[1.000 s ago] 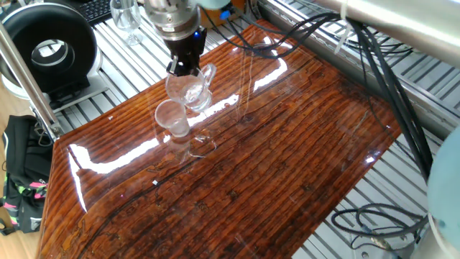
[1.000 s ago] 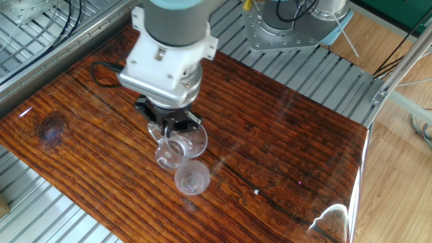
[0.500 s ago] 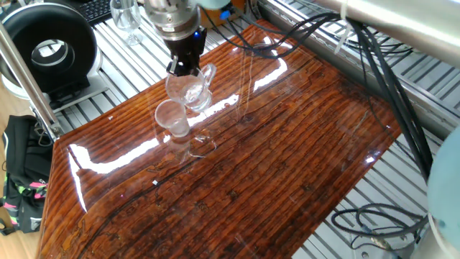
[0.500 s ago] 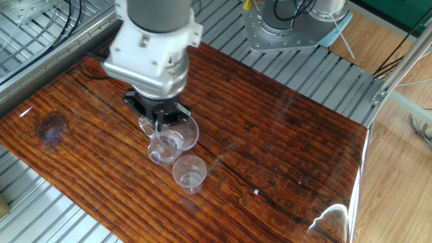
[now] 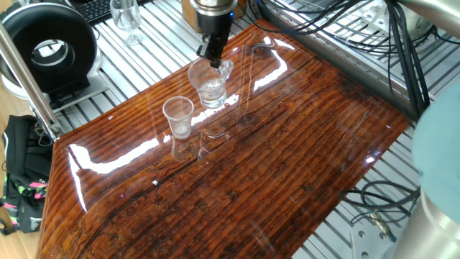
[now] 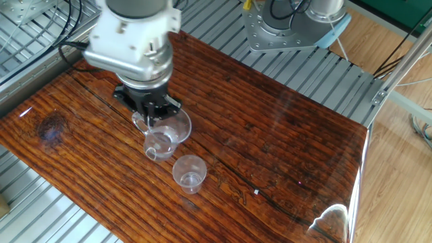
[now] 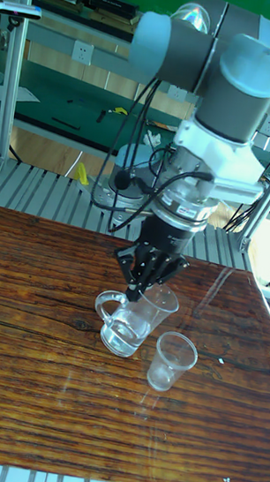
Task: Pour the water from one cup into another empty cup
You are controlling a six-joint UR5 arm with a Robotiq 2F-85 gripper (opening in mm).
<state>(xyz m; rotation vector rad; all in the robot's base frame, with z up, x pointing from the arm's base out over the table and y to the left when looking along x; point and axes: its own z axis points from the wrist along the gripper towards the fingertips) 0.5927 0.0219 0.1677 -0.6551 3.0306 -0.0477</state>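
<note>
The glass mug (image 7: 132,319) with a side handle stands nearly upright, and a little clear water (image 7: 123,336) shows in its bottom. My gripper (image 7: 146,279) is shut on the mug's rim from above. In the other views the gripper (image 5: 213,56) (image 6: 152,113) sits right over the mug (image 5: 209,88) (image 6: 165,137). The small tapered cup (image 5: 177,115) (image 6: 190,173) (image 7: 171,361) stands upright on the wooden table (image 6: 283,142), a short gap from the mug. The mug's base does not touch the wood.
A stemmed wine glass (image 5: 128,16) stands on the metal rack beyond the table's far left corner, near a black round device (image 5: 47,47). Thick cables (image 5: 345,36) hang along the far right side. The robot's base plate (image 6: 283,28) sits behind the table.
The gripper has carried the mug away from the small cup, back towards the table's far side. The mug has swung from leaning over the cup to nearly upright. The small cup has rocked from tilted to upright.
</note>
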